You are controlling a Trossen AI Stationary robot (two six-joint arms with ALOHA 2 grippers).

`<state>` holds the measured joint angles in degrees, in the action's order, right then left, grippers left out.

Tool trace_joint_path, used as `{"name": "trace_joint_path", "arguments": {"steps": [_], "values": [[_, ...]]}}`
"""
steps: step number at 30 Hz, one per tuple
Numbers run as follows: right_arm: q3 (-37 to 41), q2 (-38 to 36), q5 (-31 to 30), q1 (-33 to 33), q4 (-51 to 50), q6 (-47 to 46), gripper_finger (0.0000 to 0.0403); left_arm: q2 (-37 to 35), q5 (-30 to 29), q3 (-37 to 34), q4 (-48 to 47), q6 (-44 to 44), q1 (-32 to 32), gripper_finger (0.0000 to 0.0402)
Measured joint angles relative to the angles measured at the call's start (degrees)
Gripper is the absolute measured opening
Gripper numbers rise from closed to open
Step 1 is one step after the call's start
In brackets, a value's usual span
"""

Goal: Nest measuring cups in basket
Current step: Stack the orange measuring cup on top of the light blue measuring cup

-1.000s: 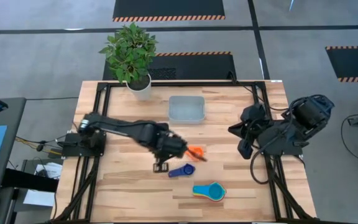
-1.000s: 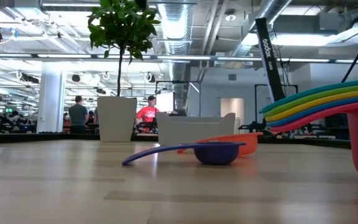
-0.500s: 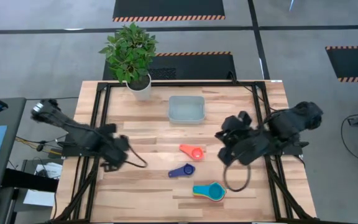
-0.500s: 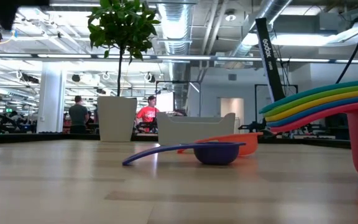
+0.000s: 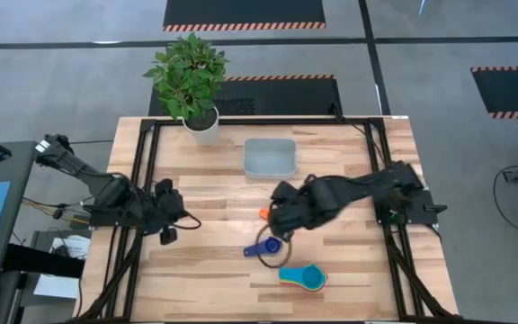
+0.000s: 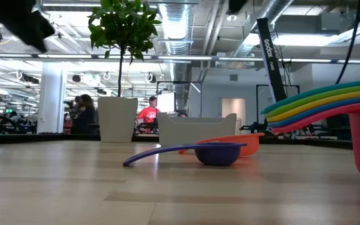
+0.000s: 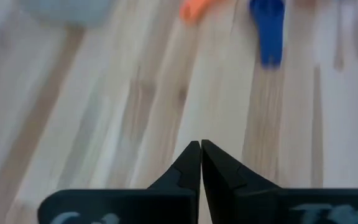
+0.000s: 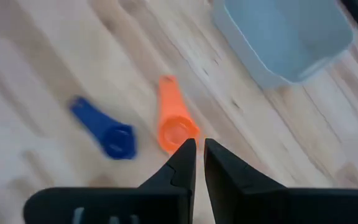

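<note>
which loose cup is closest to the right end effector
The orange cup. In the right wrist view it lies just beyond the right end effector, while the dark blue cup lies off to one side.

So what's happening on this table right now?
A two-armed robot is sorting measuring cups into a basket, which has none in it yet. The right gripper hangs over the orange cup, jaws nearly closed and holding nothing. The dark blue cup and a nested stack lie nearby. The left gripper waits, shut, at the table's left side.
</note>
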<state>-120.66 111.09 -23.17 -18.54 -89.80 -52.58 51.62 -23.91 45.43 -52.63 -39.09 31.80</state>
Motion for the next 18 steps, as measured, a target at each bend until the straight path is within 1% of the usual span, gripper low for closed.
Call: {"name": "trace_joint_path", "arguments": {"steps": [2, 4, 6, 11, 13, 16, 18], "values": [[0.04, 2.64, 1.79, 1.52, -0.41, 0.97, 0.0056, -0.01, -2.31, 0.00, 3.61, 1.53, -0.94, 0.0002], [0.04, 5.08, 2.06, 2.71, 0.53, 3.19, 0.0056, -0.03, -3.86, 0.01, 5.65, 2.81, -1.73, 0.0002], [0.00, 7.41, 2.88, 3.47, 0.46, 7.18, 0.0056, 0.00, -4.53, 0.00, 7.37, 3.56, -2.29, 0.0002], [0.06, 13.45, 10.19, 4.45, 0.22, 11.57, 0.0056, 0.00, -5.02, 0.00, 6.92, 2.85, -2.57, 0.0002], [-0.07, 15.52, 11.54, 4.48, -0.12, 14.58, 0.0056, 0.00, -4.98, 0.00, 6.72, 3.17, -2.57, 0.0002], [0.08, 19.05, 12.63, 4.45, -0.19, 16.33, 0.0056, 0.02, -4.82, 0.00, 6.72, 2.48, -2.57, 0.0002], [0.06, 21.08, 13.54, 4.22, 1.48, 19.54, 0.0056, 0.00, -4.41, 0.00, 6.82, 2.42, -2.57, 0.0002]]}}
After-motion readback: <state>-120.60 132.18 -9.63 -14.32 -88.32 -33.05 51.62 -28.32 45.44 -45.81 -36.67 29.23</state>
